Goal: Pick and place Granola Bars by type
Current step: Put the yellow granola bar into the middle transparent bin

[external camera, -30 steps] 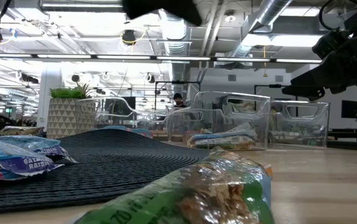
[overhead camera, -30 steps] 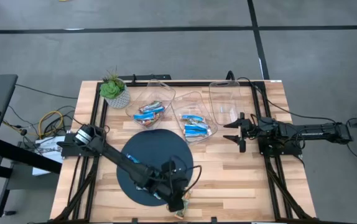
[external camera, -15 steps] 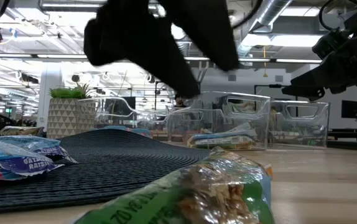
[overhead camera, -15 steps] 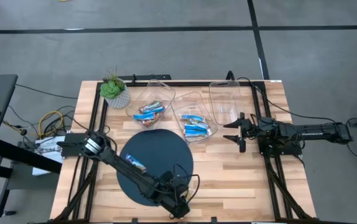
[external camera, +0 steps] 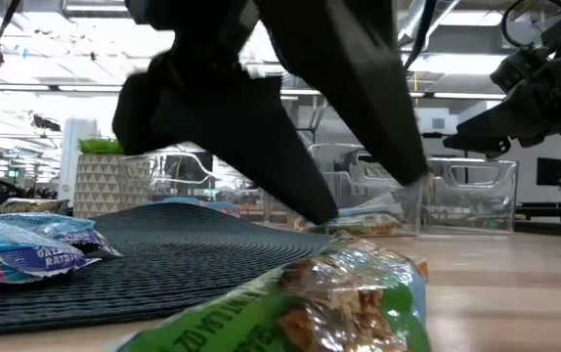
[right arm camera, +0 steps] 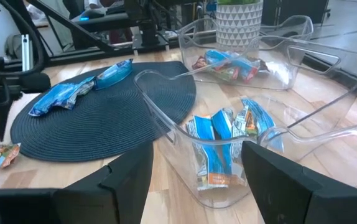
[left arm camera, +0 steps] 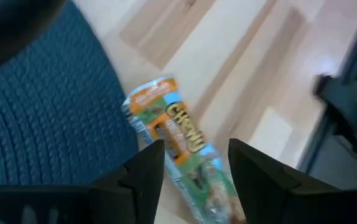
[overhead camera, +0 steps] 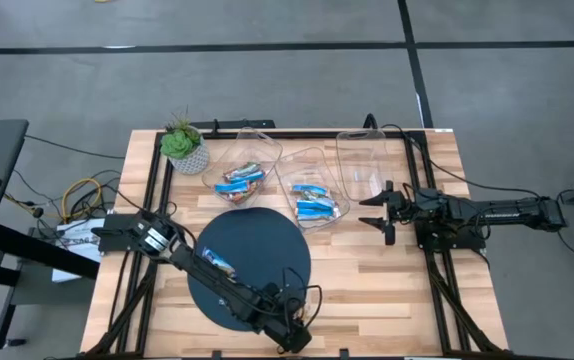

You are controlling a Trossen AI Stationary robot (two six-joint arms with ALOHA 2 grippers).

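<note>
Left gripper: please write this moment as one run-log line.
left gripper: open, over green granola bar beside mat | right gripper: open, waiting near bins

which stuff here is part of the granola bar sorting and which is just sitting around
Part of the job: green granola bar under the open left gripper; blue bars on the mat; bars in the bins; clear bins.
Lying about: potted plant; cables.

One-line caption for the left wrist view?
Left tool open over a green granola bar lying on the wooden table beside the dark mat.
</note>
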